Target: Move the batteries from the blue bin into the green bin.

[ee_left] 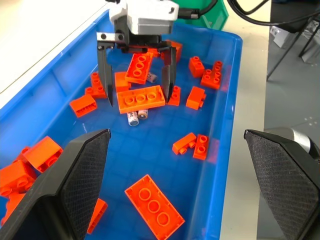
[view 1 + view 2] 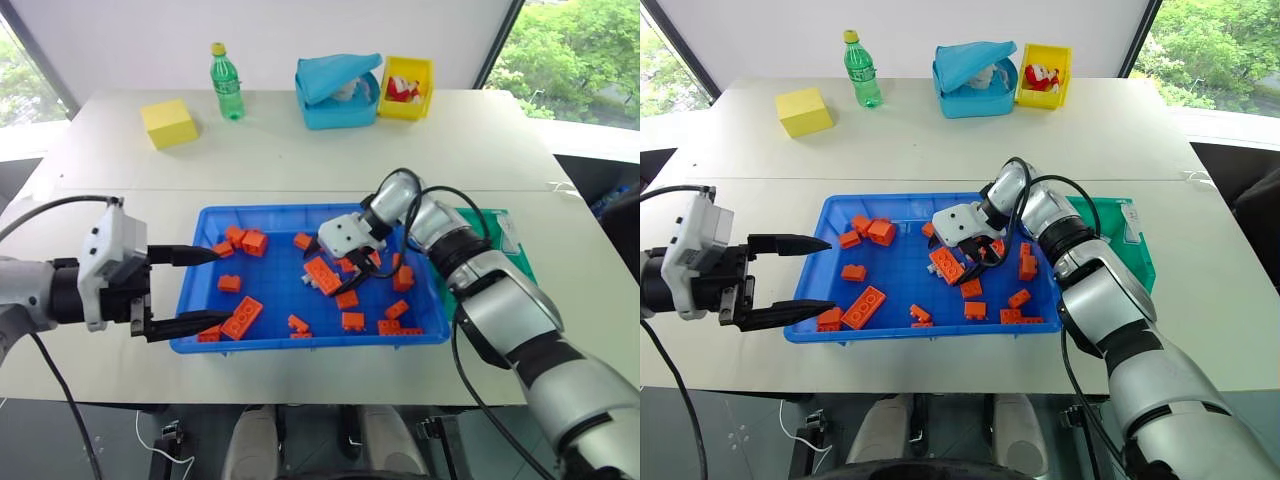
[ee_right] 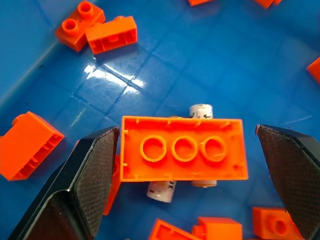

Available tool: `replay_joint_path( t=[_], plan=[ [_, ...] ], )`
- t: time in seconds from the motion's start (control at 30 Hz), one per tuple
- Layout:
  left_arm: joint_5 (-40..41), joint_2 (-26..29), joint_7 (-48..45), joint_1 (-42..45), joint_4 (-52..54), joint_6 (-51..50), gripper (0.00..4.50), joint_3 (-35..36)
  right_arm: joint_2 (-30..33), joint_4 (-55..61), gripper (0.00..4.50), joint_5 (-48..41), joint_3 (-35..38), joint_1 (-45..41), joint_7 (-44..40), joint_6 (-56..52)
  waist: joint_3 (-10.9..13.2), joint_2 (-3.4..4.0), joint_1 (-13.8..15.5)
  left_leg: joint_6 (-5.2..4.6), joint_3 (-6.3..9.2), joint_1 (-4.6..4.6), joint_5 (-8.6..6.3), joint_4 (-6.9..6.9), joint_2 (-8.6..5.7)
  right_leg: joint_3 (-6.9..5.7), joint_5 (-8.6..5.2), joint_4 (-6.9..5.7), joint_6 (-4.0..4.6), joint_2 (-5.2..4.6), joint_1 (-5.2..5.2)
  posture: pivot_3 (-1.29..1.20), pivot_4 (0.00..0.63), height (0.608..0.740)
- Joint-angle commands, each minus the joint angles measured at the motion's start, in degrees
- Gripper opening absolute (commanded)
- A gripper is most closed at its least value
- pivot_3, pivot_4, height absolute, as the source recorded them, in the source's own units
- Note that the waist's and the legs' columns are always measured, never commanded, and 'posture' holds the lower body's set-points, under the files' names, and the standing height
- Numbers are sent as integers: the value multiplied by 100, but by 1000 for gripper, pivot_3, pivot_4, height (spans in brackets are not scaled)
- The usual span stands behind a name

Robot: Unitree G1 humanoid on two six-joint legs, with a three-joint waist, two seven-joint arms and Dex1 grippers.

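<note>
Two batteries [image 3: 162, 190] lie in the blue bin [image 2: 215, 215] directly under the right gripper [image 3: 185, 165], half hidden by a three-stud orange brick [image 3: 182, 149] resting on them; its fingers stand wide apart, straddling that brick, probably to shift it first

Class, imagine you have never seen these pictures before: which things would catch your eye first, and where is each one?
First, the blue bin at the table's near edge, strewn with orange bricks. Next, the right gripper, open, straddling a long orange brick that lies on top of the batteries in the middle of the bin. The left gripper hangs open over the bin's left end.
</note>
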State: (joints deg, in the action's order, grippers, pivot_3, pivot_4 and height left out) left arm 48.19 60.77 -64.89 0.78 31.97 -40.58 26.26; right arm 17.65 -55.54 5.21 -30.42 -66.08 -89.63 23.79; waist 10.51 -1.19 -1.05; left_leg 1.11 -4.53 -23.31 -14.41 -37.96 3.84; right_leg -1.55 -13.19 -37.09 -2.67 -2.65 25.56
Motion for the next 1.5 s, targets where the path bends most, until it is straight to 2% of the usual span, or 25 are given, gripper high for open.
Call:
replay_joint_path(
  t=[0.03, 0.3, 0.37, 0.43, 0.47, 0.7, 0.83, 1.03, 1.1, 1.13, 1.3, 1.5],
  plan=[
    [66, 12, 18, 134, 61, 114, 4500, 81, -21, -38, 4498, 79, 149, -129, -84, 81, 0, 0, 0, 0, 0, 0, 0, 0, 0, 0, 0, 0, 0, 0, 0, 0, 150, 736],
    [-57, 16, -16, 445, -118, 255, 4500, -214, -176, -377, 4498, 221, 285, -227, 30, -87, 0, 0, -1, 0, 0, 1, 0, 0, 0, 0, 2, -1, -4, 0, 0, 0, 150, 736],
    [-74, 19, -17, 514, -165, 285, 4500, -280, -217, -410, 3965, 187, 366, -265, -15, -226, 0, 0, -2, 0, 0, 1, 0, 0, 0, 0, 2, -1, -4, 1, 0, 0, 150, 736],
    [-94, 17, -17, 579, -208, 310, 4500, -339, -224, -387, 3168, 182, 414, -285, -64, -275, 0, 0, -5, 0, 0, 1, 0, 0, 0, 0, 3, -1, -5, 1, 0, 0, 150, 736],
    [-105, 14, -17, 612, -229, 324, 4500, -367, -219, -351, 3148, 172, 437, -287, -113, -296, 0, 1, -3, 0, 0, 1, 0, 0, 0, 0, 4, -1, -6, 1, 0, 0, 150, 736],
    [-148, -16, -8, 734, -303, 384, 4500, -478, -361, 311, 3148, -270, 507, -254, -287, -952, 1, 2, -16, 0, 1, 1, 0, 1, 1, 0, 9, -2, -15, 2, 0, 0, 150, 736],
    [-152, -39, -17, 721, -315, 398, 4500, -506, -899, 1212, 3148, -521, 529, -132, -162, -1797, 2, 3, -36, 0, 1, 1, 0, 3, 4, -1, 8, -5, -14, 6, 3, 0, 150, 736],
    [-145, -91, 40, 740, -273, 381, 4500, -567, -1775, 1227, 3148, 68, 262, 52, 1139, -2100, 1, 2, 19, 2, 1, -2, 0, 4, 3, -3, 7, -8, -12, 0, 7, 0, 150, 736],
    [-130, -90, 56, 738, -259, 372, 4500, -562, -1948, 1238, 4212, 188, 173, 93, 1342, -2217, -1, -2, 25, 6, 0, -7, 2, 2, 0, -4, -1, -6, 3, -5, 9, 0, 150, 736],
    [-122, -87, 59, 735, -260, 368, 4500, -553, -1986, 1293, 4468, 251, 123, 109, 1406, -2258, -2, -3, 24, 7, 0, -8, 2, 1, 0, -3, -2, -5, 4, -6, 9, 0, 150, 736],
    [-121, -77, 59, 719, -273, 375, 4500, -548, -1721, 1569, 4468, 219, 179, -17, 1153, -2496, -1, -3, 21, 6, 1, -8, 2, 1, 0, -4, -2, -5, 4, -4, 9, 0, 150, 736],
    [-187, -92, 45, 824, -388, 450, 4500, -666, -913, 1177, 4468, 159, 352, -362, 569, -2032, -1, -3, 9, 6, 1, -7, 2, 1, 0, -4, -1, -4, 2, -3, 9, 0, 150, 736]
  ],
)
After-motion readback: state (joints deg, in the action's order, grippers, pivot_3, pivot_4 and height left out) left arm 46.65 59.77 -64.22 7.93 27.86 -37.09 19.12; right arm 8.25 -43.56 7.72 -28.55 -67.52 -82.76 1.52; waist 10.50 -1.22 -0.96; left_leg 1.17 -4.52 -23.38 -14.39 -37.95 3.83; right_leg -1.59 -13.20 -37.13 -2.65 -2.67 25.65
